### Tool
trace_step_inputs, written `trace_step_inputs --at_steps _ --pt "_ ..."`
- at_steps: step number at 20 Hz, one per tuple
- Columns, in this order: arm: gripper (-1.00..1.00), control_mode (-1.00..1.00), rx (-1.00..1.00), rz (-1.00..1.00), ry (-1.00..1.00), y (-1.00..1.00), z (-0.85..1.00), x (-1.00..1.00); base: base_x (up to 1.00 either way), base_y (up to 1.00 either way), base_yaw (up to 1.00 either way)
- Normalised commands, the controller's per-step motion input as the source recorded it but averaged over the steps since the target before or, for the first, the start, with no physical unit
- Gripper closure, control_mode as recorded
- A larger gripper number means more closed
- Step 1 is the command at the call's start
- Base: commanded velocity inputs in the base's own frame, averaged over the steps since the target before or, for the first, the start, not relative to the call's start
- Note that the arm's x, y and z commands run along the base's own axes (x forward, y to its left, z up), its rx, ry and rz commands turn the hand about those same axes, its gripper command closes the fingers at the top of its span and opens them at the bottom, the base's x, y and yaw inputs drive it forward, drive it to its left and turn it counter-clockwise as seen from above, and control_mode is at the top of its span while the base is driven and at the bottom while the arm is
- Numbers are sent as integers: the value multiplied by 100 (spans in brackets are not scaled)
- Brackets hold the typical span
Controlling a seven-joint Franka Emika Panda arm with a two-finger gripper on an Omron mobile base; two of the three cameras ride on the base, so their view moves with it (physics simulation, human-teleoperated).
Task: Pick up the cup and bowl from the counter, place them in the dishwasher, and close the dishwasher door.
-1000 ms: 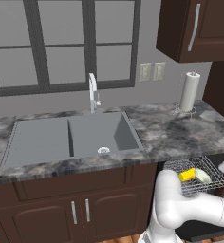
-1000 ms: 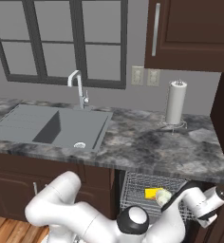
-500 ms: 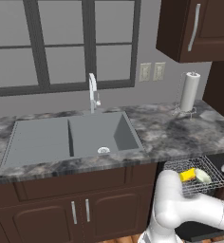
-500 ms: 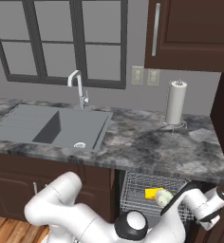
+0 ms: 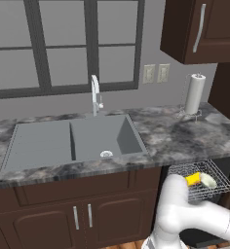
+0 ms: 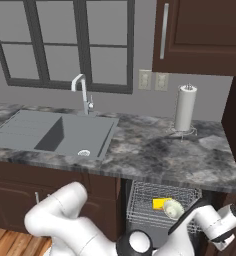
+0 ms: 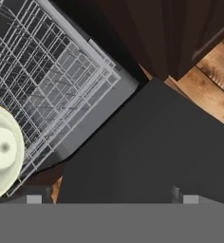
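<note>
The yellow cup (image 5: 192, 179) (image 6: 161, 203) and the pale bowl (image 5: 208, 181) (image 6: 173, 209) lie side by side in the dishwasher's pulled-out wire rack (image 6: 140, 200), below the marbled counter (image 6: 155, 150). In the hand view the bowl (image 7: 2, 152) shows at the left edge, inside the rack (image 7: 52, 71). My gripper (image 7: 112, 199) is open, its tips wide apart with nothing between them, above the flat black dishwasher door (image 7: 156, 142), which lies folded down. My wrist (image 6: 224, 224) hangs low to the right of the rack.
A paper-towel roll (image 5: 195, 94) stands at the counter's back right. The grey double sink (image 5: 73, 141) and faucet (image 5: 95, 95) are to the left. A dark brown cabinet (image 7: 180, 33) and wood floor (image 7: 209, 85) border the open door.
My hand has sunk a little lower beside the rack. The cup and bowl have not moved.
</note>
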Motion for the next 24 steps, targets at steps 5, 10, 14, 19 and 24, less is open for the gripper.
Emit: trace_step_inputs --at_steps 5,10,14,19,24 --pt "-100 -100 0 0 -2 0 0 -41 0 0 0" --pt "-100 -100 0 0 -2 0 0 -43 0 0 0" --pt "-100 -100 0 0 -3 0 0 -44 0 0 0" --pt "-100 -100 0 0 -3 0 0 -43 0 0 0" --pt "-100 -100 0 0 -2 0 -1 -44 0 0 0"
